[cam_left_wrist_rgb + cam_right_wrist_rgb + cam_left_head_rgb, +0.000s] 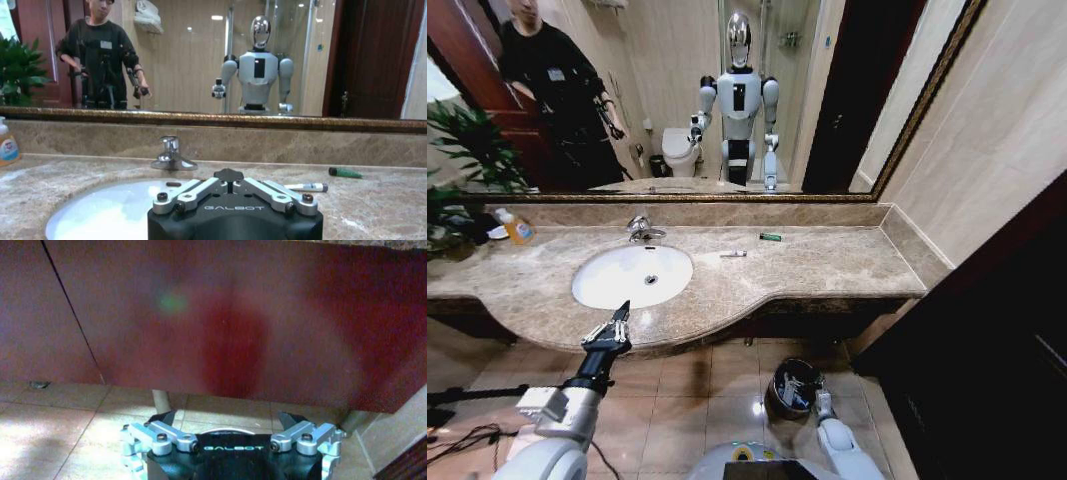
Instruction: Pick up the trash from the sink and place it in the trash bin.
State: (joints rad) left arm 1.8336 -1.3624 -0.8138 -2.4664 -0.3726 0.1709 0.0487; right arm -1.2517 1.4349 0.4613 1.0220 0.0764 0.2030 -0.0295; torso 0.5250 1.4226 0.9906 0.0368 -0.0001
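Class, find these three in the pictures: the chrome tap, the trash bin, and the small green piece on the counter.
chrome tap [172, 154]: left wrist view, on its upright body behind the basin.
trash bin [779, 397]: head view, on its dark side wall.
green piece [345, 173]: left wrist view, on its middle, lying on the marble counter.

White oval sink [632, 276] sunk in the brown marble desk [827, 265]; small white tube [733, 254] at its three o'clock; round dark trash bin [793, 388] on the floor below.

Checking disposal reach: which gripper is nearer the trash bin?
Right. The right gripper hangs low beside the trash bin; the left gripper is up at the sink's front edge.
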